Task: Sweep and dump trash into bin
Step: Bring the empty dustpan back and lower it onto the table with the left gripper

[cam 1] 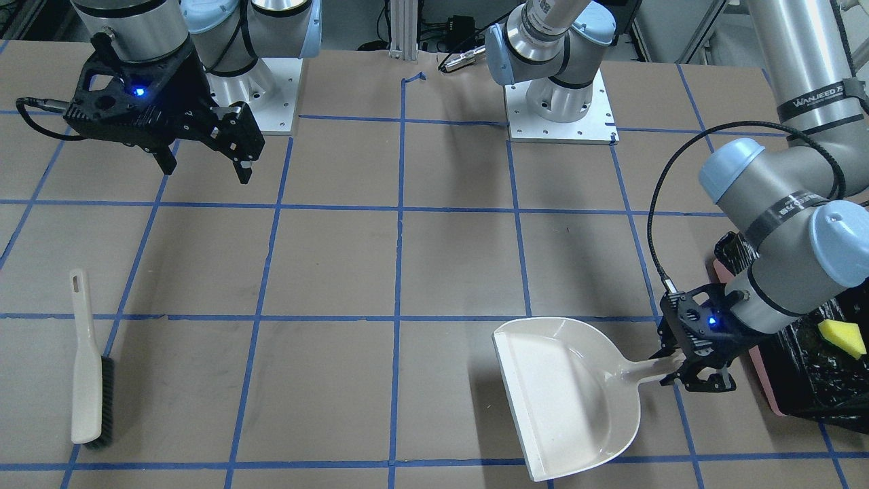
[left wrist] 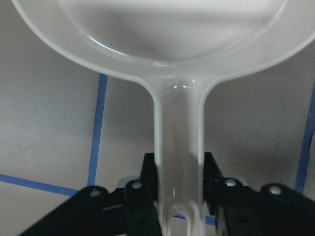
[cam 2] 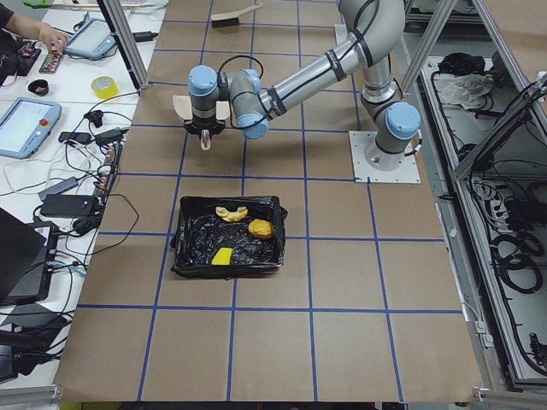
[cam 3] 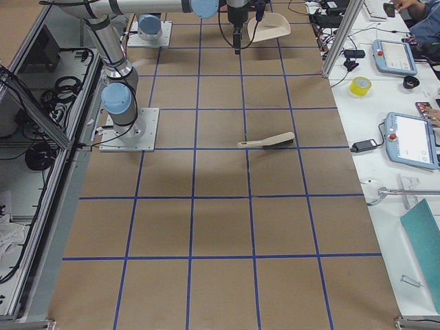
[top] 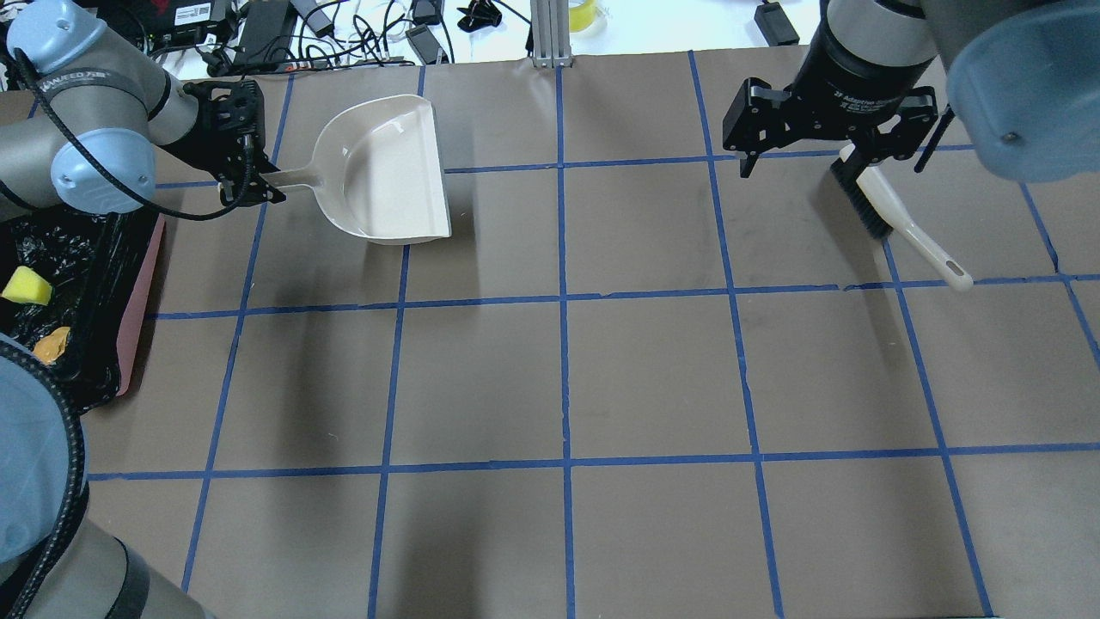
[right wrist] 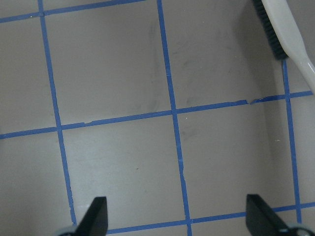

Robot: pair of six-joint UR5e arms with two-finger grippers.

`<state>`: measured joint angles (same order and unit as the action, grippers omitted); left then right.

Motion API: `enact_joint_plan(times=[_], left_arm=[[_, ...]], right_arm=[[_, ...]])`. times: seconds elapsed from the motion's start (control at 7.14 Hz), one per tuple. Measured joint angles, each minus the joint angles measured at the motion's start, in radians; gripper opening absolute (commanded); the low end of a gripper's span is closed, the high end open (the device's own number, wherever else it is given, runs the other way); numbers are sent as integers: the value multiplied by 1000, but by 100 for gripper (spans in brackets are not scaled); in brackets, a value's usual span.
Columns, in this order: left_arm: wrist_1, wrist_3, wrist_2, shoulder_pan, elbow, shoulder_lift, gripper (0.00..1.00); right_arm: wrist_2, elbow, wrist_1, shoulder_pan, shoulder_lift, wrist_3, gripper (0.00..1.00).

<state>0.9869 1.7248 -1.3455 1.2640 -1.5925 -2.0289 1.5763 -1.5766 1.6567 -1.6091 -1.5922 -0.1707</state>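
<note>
The pink bin (cam 1: 762, 380), lined with a black bag, stands at the table's end on my left. Inside lie the trash pieces: a yellow sponge (cam 2: 223, 256), a potato-like lump (cam 2: 260, 228) and a croissant-like piece (cam 2: 231, 211). The sponge (cam 1: 842, 337) also shows from the front. Beside the bin, my left gripper (cam 1: 692, 370) is shut on the handle of the off-white dustpan (cam 1: 570, 394), whose scoop (left wrist: 177, 29) holds nothing. My right gripper (cam 1: 205, 173) hangs open above the table with nothing between its fingers.
A white hand brush (cam 1: 88, 367) with black bristles lies flat on the table on my right side, apart from the right gripper. Blue tape lines grid the brown table. Side tables with tablets, cables and tape rolls run along the far edge.
</note>
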Motion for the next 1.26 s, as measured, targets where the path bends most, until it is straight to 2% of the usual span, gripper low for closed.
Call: enact_joint_plan(times=[1.26], left_arm=[[-27,-52,1,35,74,-109,0]], right_arm=[[1,1,-1,0,0,2,100]])
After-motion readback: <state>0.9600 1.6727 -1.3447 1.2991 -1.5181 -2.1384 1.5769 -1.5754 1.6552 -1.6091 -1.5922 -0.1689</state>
